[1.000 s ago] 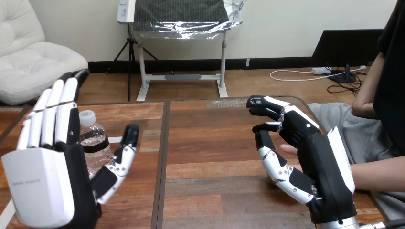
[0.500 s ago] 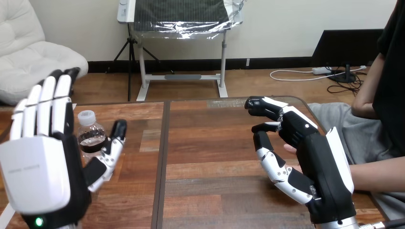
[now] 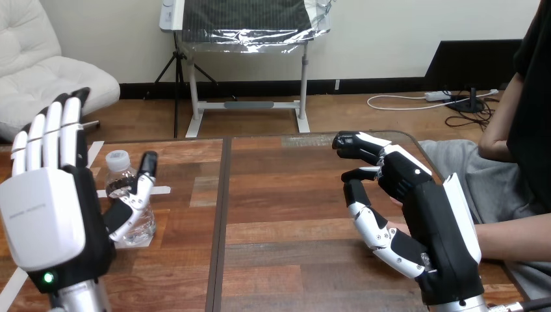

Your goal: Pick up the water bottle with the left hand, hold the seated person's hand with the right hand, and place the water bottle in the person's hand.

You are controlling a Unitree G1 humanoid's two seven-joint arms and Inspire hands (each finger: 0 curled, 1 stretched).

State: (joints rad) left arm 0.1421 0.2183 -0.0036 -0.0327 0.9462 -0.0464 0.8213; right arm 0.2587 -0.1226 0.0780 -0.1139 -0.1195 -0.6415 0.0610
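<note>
The wooden tabletop (image 3: 286, 195) is spread across the view, split by a dark seam running front to back and cut off by the bottom edge. At the view's left the left hand (image 3: 49, 221) is raised with its white back shell turned to the camera. Its fingers are held straight up and its thumb is spread wide, so it is open and nothing is gripped. The right hand (image 3: 442, 227) is held over the tabletop's right part, and whether anything is gripped by it cannot be told. The person's forearm (image 3: 520, 234) is brought in from the right edge and passes behind that hand. Most of the person's hand is hidden there, so contact between the two cannot be made out. The water bottle (image 3: 119, 175) is stood upright on the tabletop just beyond the left hand, its body partly covered by the thumb. Whether it is touched by the thumb cannot be judged. A strip of white tape (image 3: 161, 190) is seen on the wood beside the bottle.
</note>
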